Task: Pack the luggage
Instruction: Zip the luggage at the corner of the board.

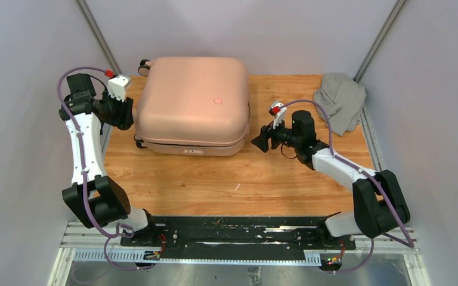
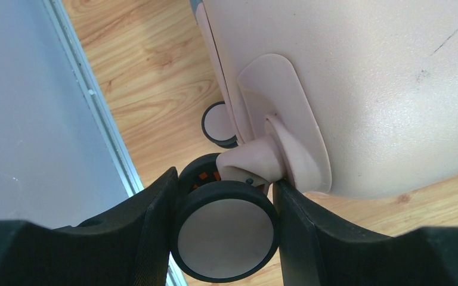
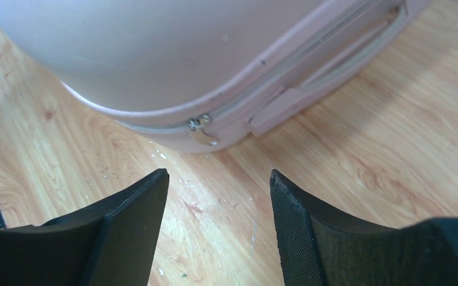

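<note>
One luggage wheel (image 2: 225, 238) between left fingers (image 2: 334, 250)

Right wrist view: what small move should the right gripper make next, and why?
Probably ease forward and close on the zipper pull. The right gripper is open and empty just short of it, the suitcase lies closed, and the left gripper holds a wheel, steadying it.

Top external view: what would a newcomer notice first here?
The pale pink luggage lies closed at the table's far middle. The left gripper clamps one caster wheel at its left side; the right gripper stands open and empty off its right side, facing the zipper pull. A grey cloth sits crumpled in the far right corner.
</note>
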Motion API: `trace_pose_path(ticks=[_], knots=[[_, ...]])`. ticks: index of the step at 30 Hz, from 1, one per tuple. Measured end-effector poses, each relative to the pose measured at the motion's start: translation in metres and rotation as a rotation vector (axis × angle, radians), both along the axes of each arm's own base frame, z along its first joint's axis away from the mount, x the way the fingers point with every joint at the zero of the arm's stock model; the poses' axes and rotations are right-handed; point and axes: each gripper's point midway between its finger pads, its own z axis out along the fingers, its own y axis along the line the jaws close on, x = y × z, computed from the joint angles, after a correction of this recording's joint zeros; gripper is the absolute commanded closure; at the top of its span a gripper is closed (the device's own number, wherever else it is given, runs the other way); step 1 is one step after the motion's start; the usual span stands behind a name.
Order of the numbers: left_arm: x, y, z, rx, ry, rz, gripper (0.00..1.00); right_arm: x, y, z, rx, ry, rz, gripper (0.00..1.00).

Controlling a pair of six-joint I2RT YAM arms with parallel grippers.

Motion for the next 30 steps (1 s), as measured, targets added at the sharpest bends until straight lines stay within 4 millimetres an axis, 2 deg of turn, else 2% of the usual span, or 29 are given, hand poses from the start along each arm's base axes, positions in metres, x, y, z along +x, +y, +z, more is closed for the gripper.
trace_pose_path(ticks=[1,5,7,18,21,27,30], knots=[[0.0,0.0,0.001,0.001,-0.002,0.0,1.0,0.0,0.001,0.003,0.002,-0.008,0.023,0.32],[0.001,0.0,0.002,0.003,-0.005,0.0,1.0,0.002,0.014,0.017,0.021,-0.045,0.149,0.17],[0.001,0.0,0.002,0.003,-0.005,0.0,1.0,0.003,0.021,0.018,0.027,-0.047,0.207,0.16],[0.001,0.001,0.006,0.007,-0.011,0.001,1.0,0.012,0.038,-0.016,0.027,0.05,0.327,0.16],[0.002,0.001,0.007,0.009,-0.015,0.001,1.0,0.015,0.041,-0.016,0.034,0.057,0.342,0.26],[0.002,0.001,0.009,0.01,-0.018,0.001,1.0,0.018,0.044,-0.014,0.051,0.062,0.354,0.63],[0.002,0.001,0.009,0.01,-0.018,0.001,1.0,0.018,0.043,-0.015,0.071,0.091,0.355,0.71]])
